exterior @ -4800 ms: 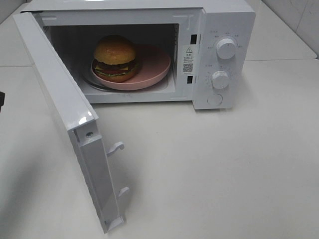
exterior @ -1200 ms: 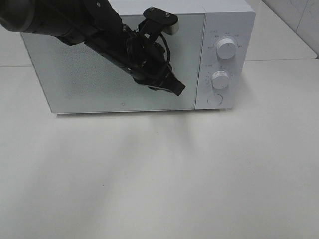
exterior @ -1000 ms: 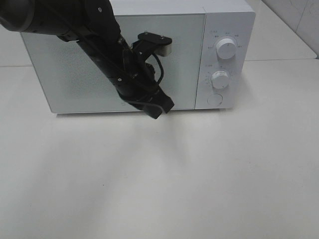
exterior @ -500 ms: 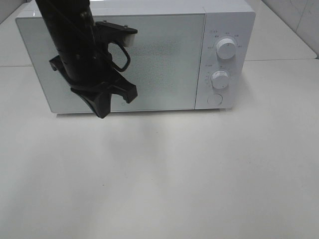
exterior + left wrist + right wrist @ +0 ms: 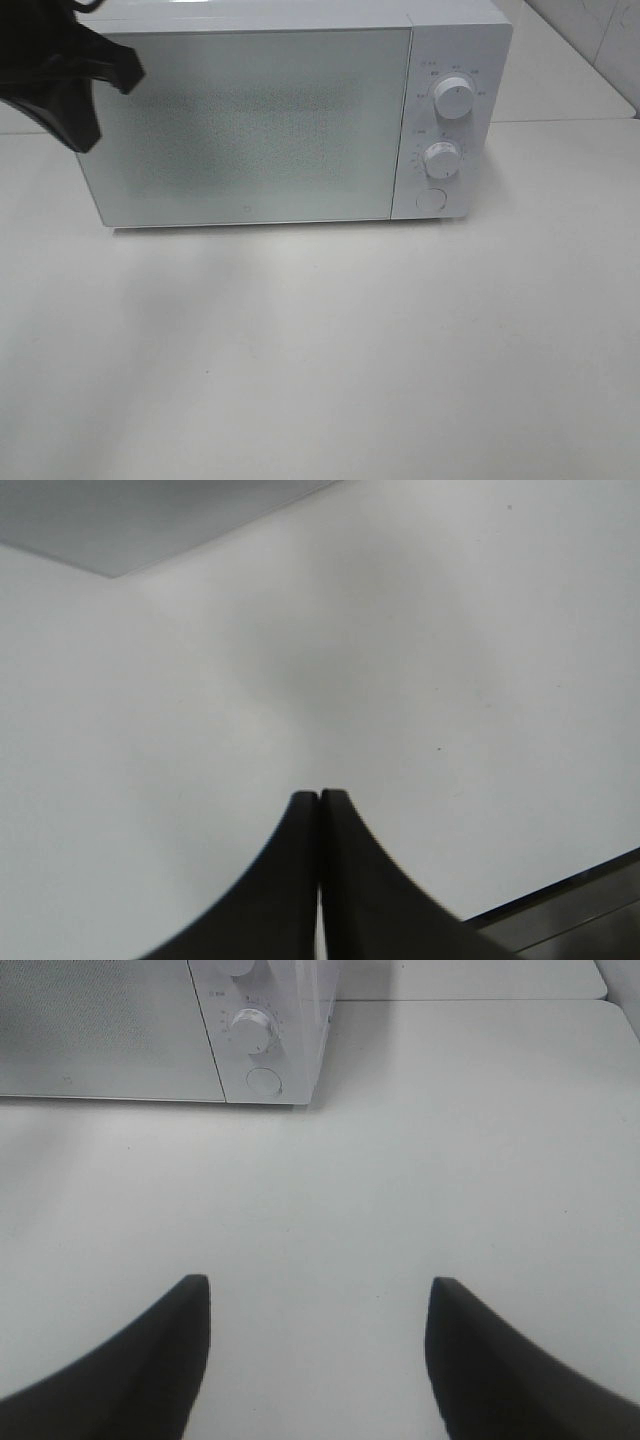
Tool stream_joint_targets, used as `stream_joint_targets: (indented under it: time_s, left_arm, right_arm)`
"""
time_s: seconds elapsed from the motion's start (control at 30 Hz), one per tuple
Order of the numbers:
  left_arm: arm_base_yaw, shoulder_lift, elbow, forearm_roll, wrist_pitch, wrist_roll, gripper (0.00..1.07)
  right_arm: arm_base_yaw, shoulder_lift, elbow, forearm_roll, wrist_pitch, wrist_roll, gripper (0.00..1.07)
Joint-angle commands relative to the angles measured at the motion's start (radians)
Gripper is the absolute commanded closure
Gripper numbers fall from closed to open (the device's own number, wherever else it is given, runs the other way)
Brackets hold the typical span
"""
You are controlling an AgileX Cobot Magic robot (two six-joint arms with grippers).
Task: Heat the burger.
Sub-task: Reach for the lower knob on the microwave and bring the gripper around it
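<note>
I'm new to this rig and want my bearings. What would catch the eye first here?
The white microwave at the back of the table dominates, its frosted door shut and two round knobs on its right panel. The black left gripper, shut, hangs by the microwave's left edge, while the right gripper is open over the tabletop.

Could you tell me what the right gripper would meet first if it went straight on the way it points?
Most likely the table, which lies ahead of the open right gripper. The microwave stands farther off, aside of that line, though depth is unclear.
</note>
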Motion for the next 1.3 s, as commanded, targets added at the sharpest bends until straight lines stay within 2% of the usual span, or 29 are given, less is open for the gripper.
stream_joint_targets:
  time_s: [0.03, 0.07, 0.13, 0.17, 0.2, 0.27, 0.3, 0.37, 0.4, 0.47, 0.53, 0.67, 0.73, 0.9, 0.93, 1.03, 1.1, 1.23, 1.3]
  left_arm:
    - [0.083, -0.111, 0.096, 0.001, 0.067, -0.024, 1.06]
    - [0.083, -0.111, 0.096, 0.001, 0.067, -0.024, 1.06]
    - [0.122, -0.189, 0.174, 0.001, 0.066, -0.024, 1.06]
    - [0.122, -0.189, 0.174, 0.001, 0.066, -0.024, 1.06]
    - [0.137, -0.243, 0.235, 0.002, 0.059, -0.024, 1.06]
    - [0.139, -0.273, 0.260, 0.002, 0.053, -0.024, 1.06]
    - [0.140, -0.336, 0.324, 0.004, 0.036, -0.024, 1.06]
    - [0.140, -0.362, 0.350, 0.001, 0.030, -0.024, 1.06]
    - [0.140, -0.420, 0.407, -0.002, 0.015, -0.024, 1.06]
    - [0.140, -0.452, 0.438, -0.005, 0.008, -0.024, 1.06]
    - [0.140, -0.550, 0.527, -0.008, -0.013, -0.024, 1.06]
    - [0.140, -0.642, 0.595, -0.008, -0.038, -0.024, 1.06]
    - [0.140, -0.767, 0.687, -0.008, -0.089, -0.019, 1.06]
    - [0.140, -0.908, 0.756, -0.009, -0.128, -0.019, 1.06]
    - [0.140, -0.985, 0.787, -0.009, -0.143, -0.019, 1.06]
    - [0.140, -1.015, 0.800, -0.009, -0.145, -0.019, 1.06]
    - [0.140, -1.164, 0.836, -0.010, -0.140, -0.019, 1.06]
    - [0.140, -1.259, 0.864, -0.014, -0.129, -0.019, 1.06]
    - [0.140, -1.361, 0.896, -0.014, -0.113, -0.019, 1.06]
  right_arm:
    - [-0.003, -0.026, 0.002, 0.000, -0.011, -0.009, 0.48]
    - [-0.003, -0.026, 0.002, 0.000, -0.011, -0.009, 0.48]
    - [-0.003, -0.026, 0.002, 0.000, -0.011, -0.009, 0.48]
    - [-0.003, -0.026, 0.002, 0.000, -0.011, -0.009, 0.48]
    - [-0.003, -0.026, 0.002, 0.000, -0.011, -0.009, 0.48]
    - [-0.003, -0.026, 0.002, 0.000, -0.011, -0.009, 0.48]
    - [-0.003, -0.026, 0.002, 0.000, -0.011, -0.009, 0.48]
    - [-0.003, -0.026, 0.002, 0.000, -0.011, -0.009, 0.48]
    - [-0.003, -0.026, 0.002, 0.000, -0.011, -0.009, 0.48]
    - [-0.003, -0.026, 0.002, 0.000, -0.011, -0.009, 0.48]
    - [-0.003, -0.026, 0.002, 0.000, -0.011, -0.009, 0.48]
    - [-0.003, -0.026, 0.002, 0.000, -0.011, -0.009, 0.48]
    - [-0.003, -0.026, 0.002, 0.000, -0.011, -0.009, 0.48]
    - [-0.003, -0.026, 0.002, 0.000, -0.011, -0.009, 0.48]
    - [-0.003, -0.026, 0.002, 0.000, -0.011, -0.009, 0.48]
    - [-0.003, -0.026, 0.002, 0.000, -0.011, -0.009, 0.48]
    - [-0.003, -0.026, 0.002, 0.000, -0.011, -0.009, 0.48]
    - [-0.003, -0.026, 0.002, 0.000, -0.011, -0.009, 0.48]
    - [-0.003, -0.026, 0.002, 0.000, -0.011, -0.009, 0.48]
